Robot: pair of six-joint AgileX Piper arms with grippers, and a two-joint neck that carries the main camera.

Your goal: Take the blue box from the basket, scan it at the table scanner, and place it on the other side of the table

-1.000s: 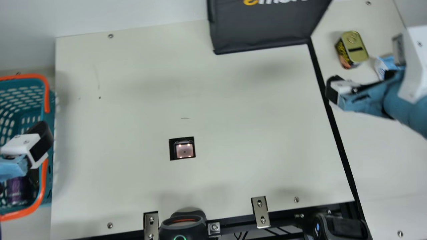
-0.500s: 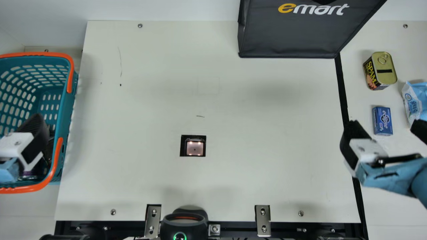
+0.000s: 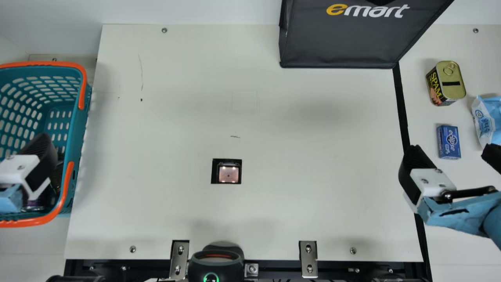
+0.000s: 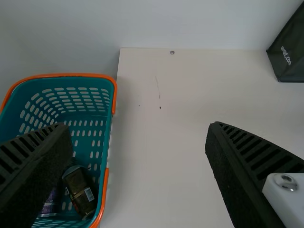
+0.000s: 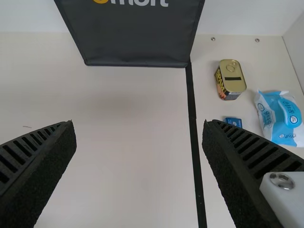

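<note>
Placing appears finished; next, only a clear withdrawal is called for.
The small blue cardboard box is seen at the main view's right, below the gold-lidded metal tin; left jaws and right jaws are spread, with nothing pinched.

The basket stands at the left, with a jar and a can side by side in its near part. The scanner sits in the table, right of the basket, and a device stands at the near edge. A bag stands at the far side, right of the middle. Right of a strip, a tin lies beyond the box, and a packet lies to their right.
</note>
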